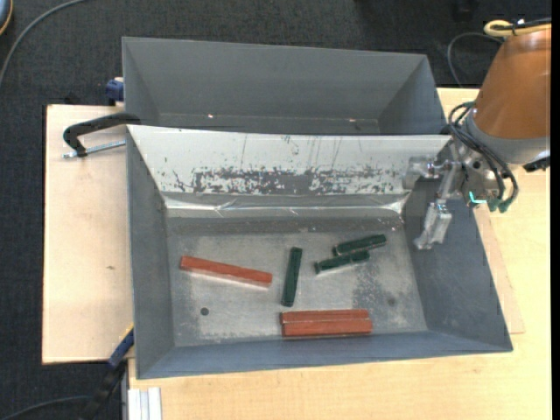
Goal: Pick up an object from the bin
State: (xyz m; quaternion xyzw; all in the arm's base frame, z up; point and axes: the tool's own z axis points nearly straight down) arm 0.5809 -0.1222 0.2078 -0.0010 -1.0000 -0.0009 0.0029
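Hand [431, 221]: above the bin's [459, 296] right wall; I cannot tell how open.
Nearest: two dark green bars [359, 245].

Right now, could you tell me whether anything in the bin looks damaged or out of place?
Only the back wall stands out: a band of dark scuffs runs across it, like worn paint. The orange bar, red block and green sticks lie loose and flat, none spilled out.

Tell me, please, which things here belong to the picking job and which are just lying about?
Job: gripper, bin, thin red bar, thick red block, lone green stick, upper green stick, lower green stick.
Lying about: floor cable, dark speck.
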